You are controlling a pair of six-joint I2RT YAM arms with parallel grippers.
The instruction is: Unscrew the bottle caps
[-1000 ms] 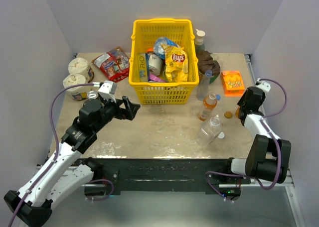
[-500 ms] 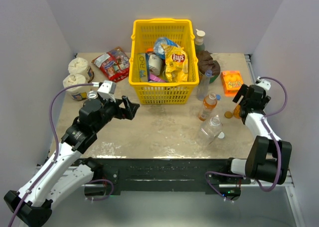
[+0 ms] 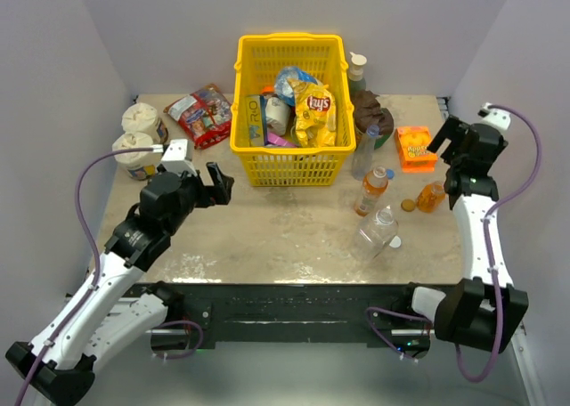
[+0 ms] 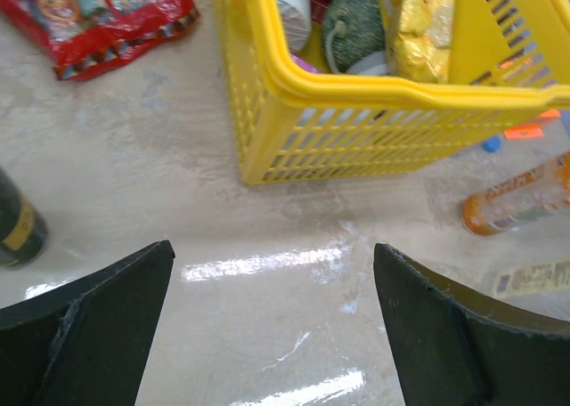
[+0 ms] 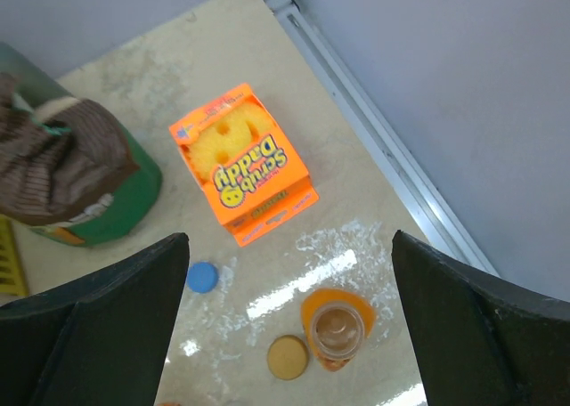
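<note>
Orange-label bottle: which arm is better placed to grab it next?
Right, probably: the right end effector, open, hangs close to that bottle; the left end effector sits farther off, beyond the basket.

A yellow basket stands at the back of the tabletop, with a Lay's chips bag inside. Left of it lies a red snack bag, near two white-topped tubs. An orange Scrub Daddy box lies at the right.
</note>
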